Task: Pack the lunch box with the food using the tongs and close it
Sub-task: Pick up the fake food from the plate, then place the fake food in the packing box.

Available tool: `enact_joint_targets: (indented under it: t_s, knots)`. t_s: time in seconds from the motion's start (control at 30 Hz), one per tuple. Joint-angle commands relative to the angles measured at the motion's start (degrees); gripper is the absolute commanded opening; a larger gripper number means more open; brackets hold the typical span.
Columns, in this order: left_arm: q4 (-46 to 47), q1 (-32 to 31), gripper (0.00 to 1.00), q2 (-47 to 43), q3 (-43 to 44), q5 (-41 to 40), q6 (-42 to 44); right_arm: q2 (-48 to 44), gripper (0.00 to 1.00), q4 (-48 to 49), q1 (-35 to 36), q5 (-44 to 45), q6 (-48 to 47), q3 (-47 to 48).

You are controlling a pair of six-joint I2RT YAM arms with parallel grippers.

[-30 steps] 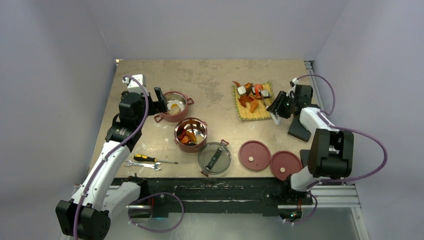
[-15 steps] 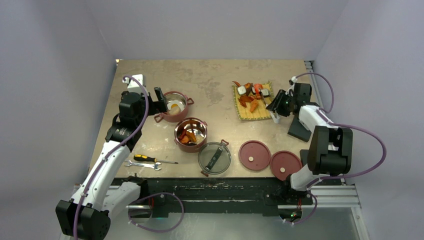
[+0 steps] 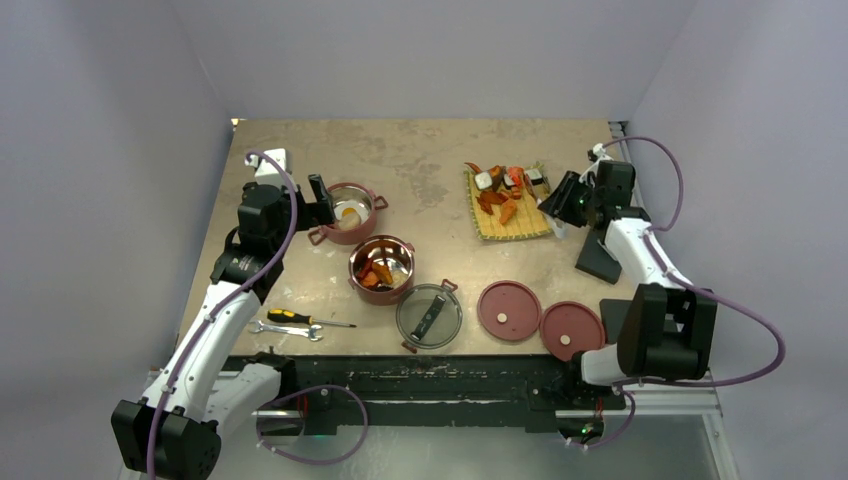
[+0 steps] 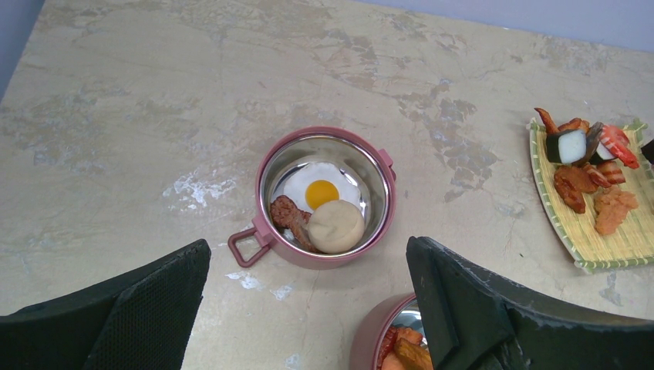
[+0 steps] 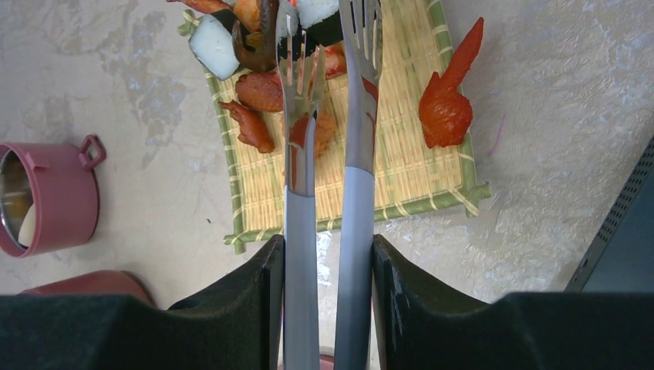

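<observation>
1. Right gripper (image 5: 328,266) clamps the tongs (image 5: 355,193); tong tips sit narrowly apart over the food (image 5: 258,92) on the woven mat (image 5: 401,154), top of the wrist frame.
2. Left gripper (image 4: 307,254) fingers spread wide above the egg bowl (image 4: 266,166), frame centre.
3. Second bowl (image 3: 352,268) uncovered, centre-left in the top view.

My left arm (image 3: 212,325) and right arm (image 3: 632,245) look alike: white shells on the long links, chunky black housings at the joints and bases. A purple cable (image 3: 677,182) loops loosely along each. Up close, the left gripper's (image 4: 308,308) fingers (image 4: 131,320) are matt black with a fine dotted mesh; the right gripper's (image 5: 328,293) fingers (image 5: 224,308) look smooth black.
</observation>
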Motion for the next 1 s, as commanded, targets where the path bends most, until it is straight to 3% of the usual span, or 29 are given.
enact_joint_targets:
  t_s: [0.0,0.17,0.3,0.47,0.67,0.97]
  knots:
    - [1.72,-0.13,0.99,-0.23,0.53,-0.19,0.03,-3.82,0.07,-0.58,0.25,-2.19,-1.13,2.58]
    - [1.79,-0.21,0.99,-0.12,0.54,0.12,-0.10,-5.80,0.07,-3.20,2.27,-5.93,-3.23,4.91]
    - [1.83,-0.13,0.99,-0.01,0.46,0.33,-0.19,-5.75,0.07,-5.80,11.70,-2.84,-4.10,8.36]
    - [1.83,-0.17,0.99,-0.01,0.41,0.42,-0.32,-5.89,0.07,-3.45,20.19,-8.47,-1.99,11.33]
    - [1.83,-0.14,0.99,-0.25,0.38,0.42,-0.33,0.70,0.07,-1.30,32.65,-7.08,-0.28,16.93]
    - [2.00,-0.15,0.99,-0.79,0.37,0.04,-0.28,14.88,0.10,0.65,42.18,-6.52,0.79,28.64]
